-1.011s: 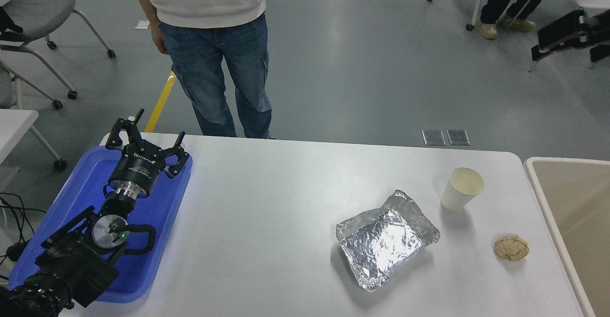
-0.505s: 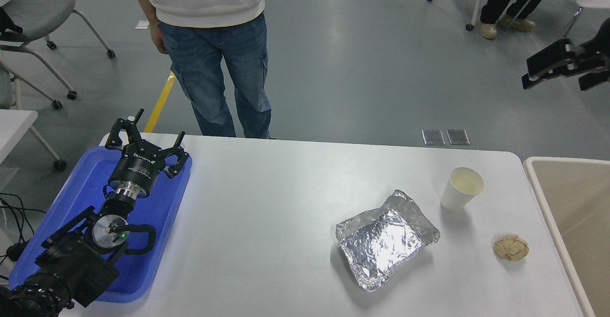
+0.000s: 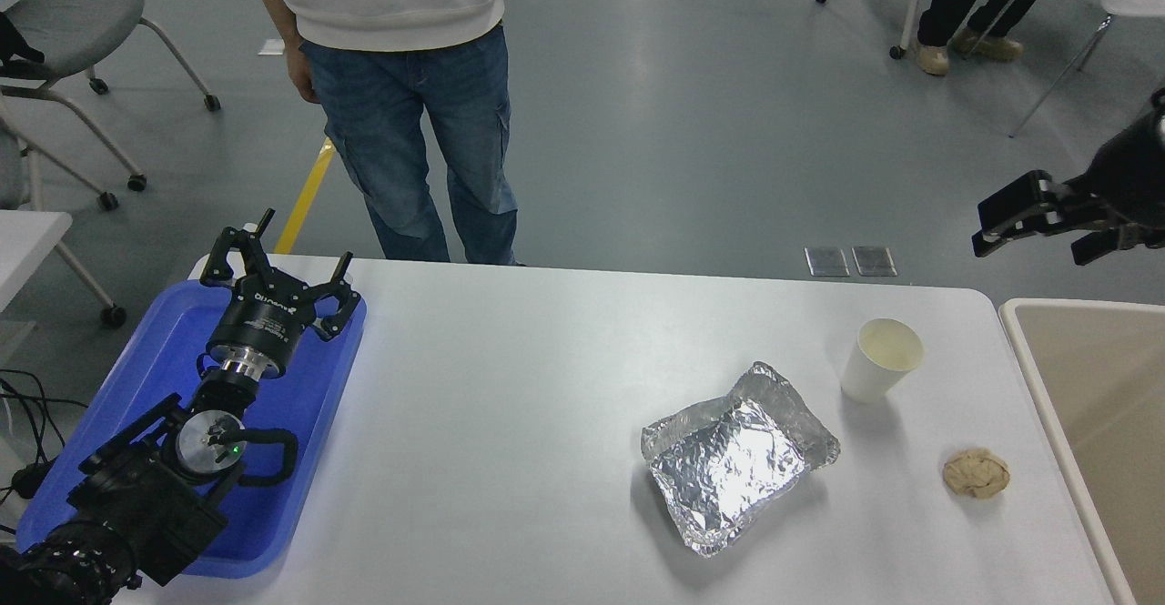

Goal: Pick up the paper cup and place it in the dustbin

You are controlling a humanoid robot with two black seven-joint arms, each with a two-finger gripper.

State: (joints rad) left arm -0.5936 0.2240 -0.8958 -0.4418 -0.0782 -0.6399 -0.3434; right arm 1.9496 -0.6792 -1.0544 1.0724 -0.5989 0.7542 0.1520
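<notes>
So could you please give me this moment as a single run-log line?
right gripper: open, above table's far right | paper cup: upright, untouched | dustbin: right of table | left gripper: parked over blue tray

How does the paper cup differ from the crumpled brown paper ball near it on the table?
The paper cup is white with a cream inside; the crumpled paper ball is tan-brown. The cup keeps its tapered shape and stands open end up, while the ball is a wadded lump. The cup is the larger and sits farther from the robot; the ball lies nearer. Both rest on the white table, untouched, close to the dustbin.
</notes>
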